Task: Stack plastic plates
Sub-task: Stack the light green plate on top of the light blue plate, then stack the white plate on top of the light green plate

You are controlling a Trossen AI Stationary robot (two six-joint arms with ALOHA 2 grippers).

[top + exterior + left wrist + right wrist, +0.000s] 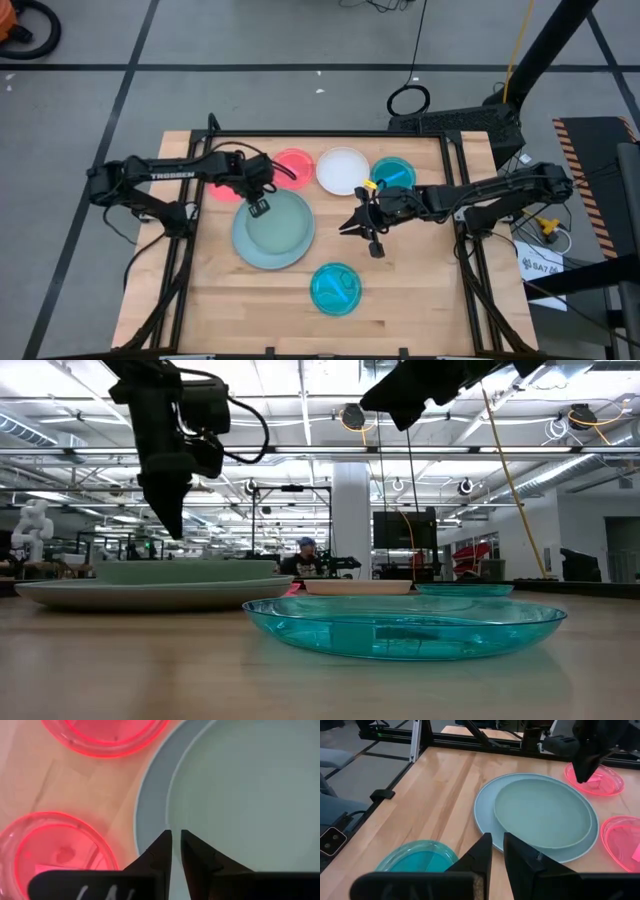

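Note:
A pale green large plate (276, 226) lies on a larger pale blue-grey plate (243, 248) at the table's middle left. My left gripper (258, 206) hovers shut just above the stack's far-left rim, as the left wrist view (176, 840) shows; it touches nothing. Two pink-red small plates (294, 167) (222, 192) lie beyond it, the left one partly under the arm. A white small plate (343, 170) and a teal one (395, 172) lie at the far middle. Another teal plate (335, 288) lies near the front. My right gripper (362, 228) is shut and empty, raised to the right of the stack.
Bare wood lies at the table's front left and front right. The front teal plate (400, 625) stands closest to the low camera. The table's frame rails (330, 133) run along the far edge. A person shows far off in the room beyond the table (306, 550).

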